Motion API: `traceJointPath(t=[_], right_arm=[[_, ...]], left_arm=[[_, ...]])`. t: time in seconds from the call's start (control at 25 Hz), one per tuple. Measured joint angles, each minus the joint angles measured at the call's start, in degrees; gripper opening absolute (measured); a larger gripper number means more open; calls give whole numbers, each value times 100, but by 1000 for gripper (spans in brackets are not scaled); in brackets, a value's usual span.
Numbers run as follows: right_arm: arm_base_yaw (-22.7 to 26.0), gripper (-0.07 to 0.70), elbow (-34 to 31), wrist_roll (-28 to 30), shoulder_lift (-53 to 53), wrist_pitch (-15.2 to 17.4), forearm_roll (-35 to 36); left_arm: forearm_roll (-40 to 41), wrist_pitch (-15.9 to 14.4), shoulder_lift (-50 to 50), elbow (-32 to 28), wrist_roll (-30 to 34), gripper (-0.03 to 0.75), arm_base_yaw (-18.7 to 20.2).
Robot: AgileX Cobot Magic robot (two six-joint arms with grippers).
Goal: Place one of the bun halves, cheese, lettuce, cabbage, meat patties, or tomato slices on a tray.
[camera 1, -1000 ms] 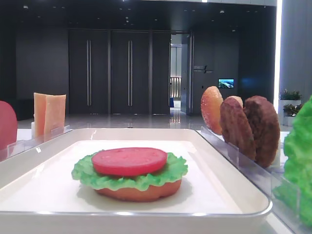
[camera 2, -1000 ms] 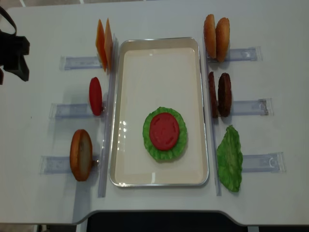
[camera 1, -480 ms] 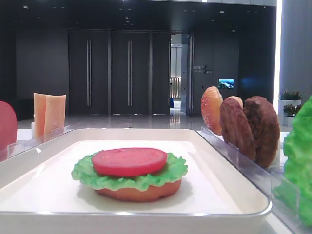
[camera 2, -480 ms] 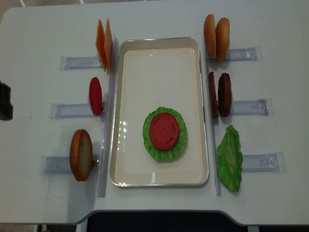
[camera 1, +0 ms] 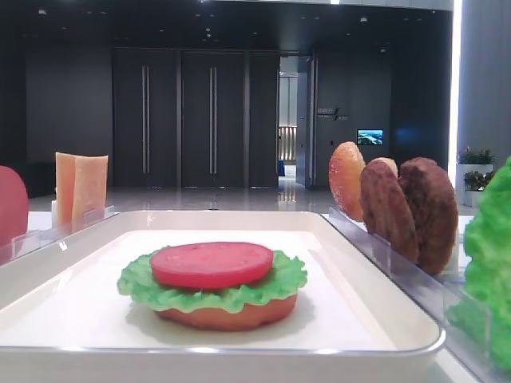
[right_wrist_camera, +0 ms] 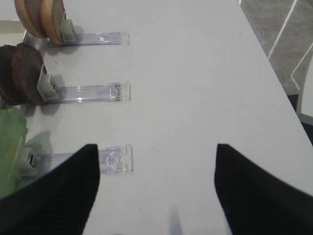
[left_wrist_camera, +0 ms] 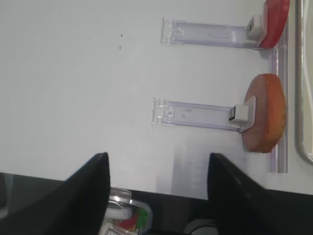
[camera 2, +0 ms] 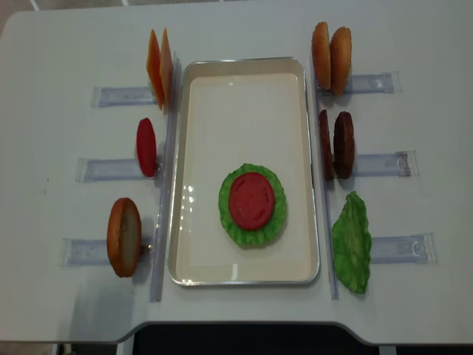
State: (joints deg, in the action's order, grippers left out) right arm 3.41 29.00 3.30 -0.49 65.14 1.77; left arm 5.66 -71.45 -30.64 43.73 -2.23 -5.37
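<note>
**Stack three deep, both arms back**

You've got bun half, lettuce [camera 2: 252, 226] and tomato slice [camera 2: 251, 200] stacked on the tray [camera 2: 244, 81]. Spares stand edgewise in clear racks [camera 2: 111, 169] for easy side grabs. Left jaws [left_wrist_camera: 156, 196] spread, empty; right jaws [right_wrist_camera: 156, 191] spread too. No readable labels, though the views are coarse.

I see the tray [camera 2: 244, 96] mid-tabletop. Near its front edge, a tomato slice [camera 2: 251, 200] lies flat on lettuce [camera 2: 275, 222] over a bun half [camera 1: 227, 315].
</note>
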Motion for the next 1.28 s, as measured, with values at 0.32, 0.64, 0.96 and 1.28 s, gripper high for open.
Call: traceJointPath(t=[0.32,0.64,0.96,1.28], right_arm=[[0,476,0,0,0,0,0],[0,476,0,0,0,0,0],[0,476,0,0,0,0,0],[0,476,0,0,0,-5,0]], left_arm=[[-358,-69,1639,-581,51,474,0],[-483,59,2785,-1211,272,473,0],[-499,584,3157,-1590,352,425,98],[-436,750,3157,-1650,408,335,554]])
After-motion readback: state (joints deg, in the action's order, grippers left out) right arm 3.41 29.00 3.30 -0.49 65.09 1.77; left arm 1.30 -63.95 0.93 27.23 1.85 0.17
